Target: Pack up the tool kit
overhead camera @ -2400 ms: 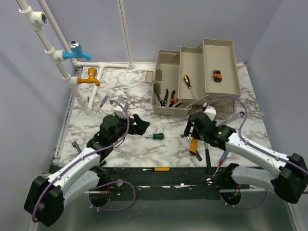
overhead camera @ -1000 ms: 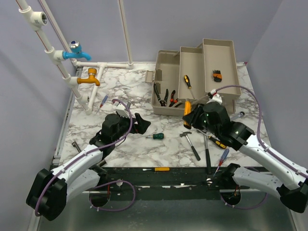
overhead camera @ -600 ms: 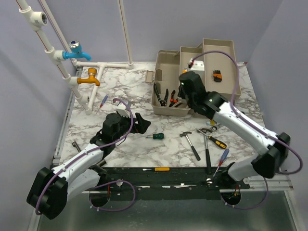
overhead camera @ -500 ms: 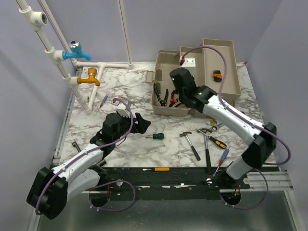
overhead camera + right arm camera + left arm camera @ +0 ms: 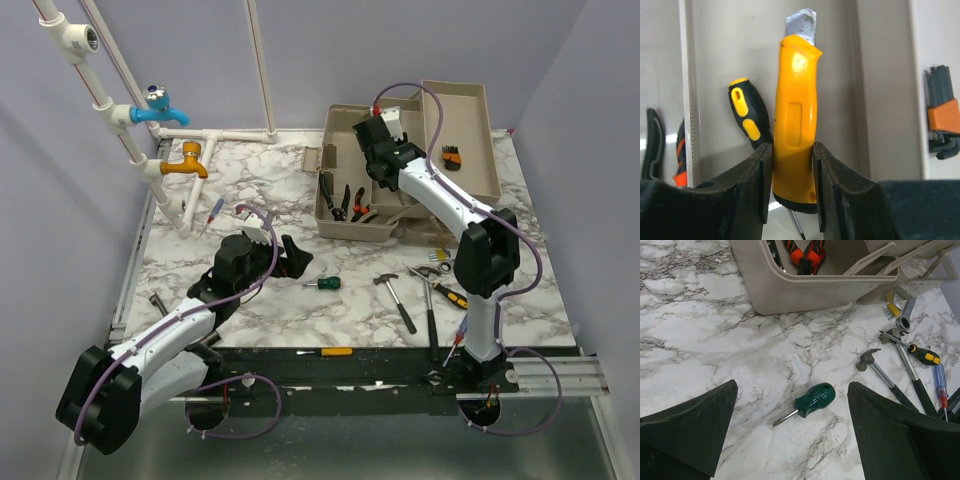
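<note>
One marble table [image 5: 300, 315] carries the open toolbox [image 5: 350, 230] at its back, a little right of centre; over its middle tray [image 5: 725, 45] the right jaws clamp a yellow-handled knife [image 5: 795, 100], while the left jaws gape above a green screwdriver [image 5: 812, 399]

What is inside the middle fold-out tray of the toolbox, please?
A black-and-yellow screwdriver lies in the tray. The right gripper holds a yellow utility knife in front of it, covering part of the screwdriver and the tray floor behind.
</note>
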Controlling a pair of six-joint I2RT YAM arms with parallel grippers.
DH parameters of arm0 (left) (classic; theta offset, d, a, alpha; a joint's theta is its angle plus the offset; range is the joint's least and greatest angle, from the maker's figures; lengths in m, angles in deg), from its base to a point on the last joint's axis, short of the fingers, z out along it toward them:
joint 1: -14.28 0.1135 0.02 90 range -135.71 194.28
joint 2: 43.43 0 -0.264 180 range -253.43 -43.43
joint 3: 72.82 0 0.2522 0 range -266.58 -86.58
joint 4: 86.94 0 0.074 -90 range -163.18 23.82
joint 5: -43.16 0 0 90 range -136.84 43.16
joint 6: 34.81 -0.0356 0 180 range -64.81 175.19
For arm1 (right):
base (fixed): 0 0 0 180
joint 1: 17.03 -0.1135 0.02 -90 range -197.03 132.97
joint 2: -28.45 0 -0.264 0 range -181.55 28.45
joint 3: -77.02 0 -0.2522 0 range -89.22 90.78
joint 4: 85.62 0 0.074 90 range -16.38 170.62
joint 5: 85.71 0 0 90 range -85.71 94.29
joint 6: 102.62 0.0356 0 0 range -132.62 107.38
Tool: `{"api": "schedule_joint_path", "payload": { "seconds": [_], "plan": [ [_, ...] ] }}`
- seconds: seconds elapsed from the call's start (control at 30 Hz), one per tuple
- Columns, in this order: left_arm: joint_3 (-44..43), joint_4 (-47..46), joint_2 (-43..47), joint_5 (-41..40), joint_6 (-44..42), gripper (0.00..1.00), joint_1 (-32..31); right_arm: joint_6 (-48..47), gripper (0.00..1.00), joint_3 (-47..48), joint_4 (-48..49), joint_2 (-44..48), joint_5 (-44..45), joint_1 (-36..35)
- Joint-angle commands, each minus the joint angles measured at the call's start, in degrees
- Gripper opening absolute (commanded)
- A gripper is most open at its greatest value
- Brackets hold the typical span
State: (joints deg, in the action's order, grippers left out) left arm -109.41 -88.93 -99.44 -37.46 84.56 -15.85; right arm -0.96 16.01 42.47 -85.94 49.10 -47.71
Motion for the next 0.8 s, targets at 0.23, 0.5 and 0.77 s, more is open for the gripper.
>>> {"api": "schedule_joint_path", "payload": {
  "seconds": [0.23, 0.5, 0.77],
  "plan": [
    [-2.0, 0.6, -0.1, -3.2, -1.8, 0.93, -0.1, -0.2, 0.75, 1.6, -2.0, 3.2, -5.8, -1.0],
    [-1.9, -1.3, -1.5, -3.5, -1.8, 0.93, -0.1, 2.4, 0.75, -13.0, 6.7, 19.4, -20.1, -1.0],
    [-3.4, -0.5, -3.2, -3.7, -2.0, 0.93, -0.1, 7.7, 0.78, -38.1, 18.8, 40.8, -42.6, -1.1]
  ]
}}
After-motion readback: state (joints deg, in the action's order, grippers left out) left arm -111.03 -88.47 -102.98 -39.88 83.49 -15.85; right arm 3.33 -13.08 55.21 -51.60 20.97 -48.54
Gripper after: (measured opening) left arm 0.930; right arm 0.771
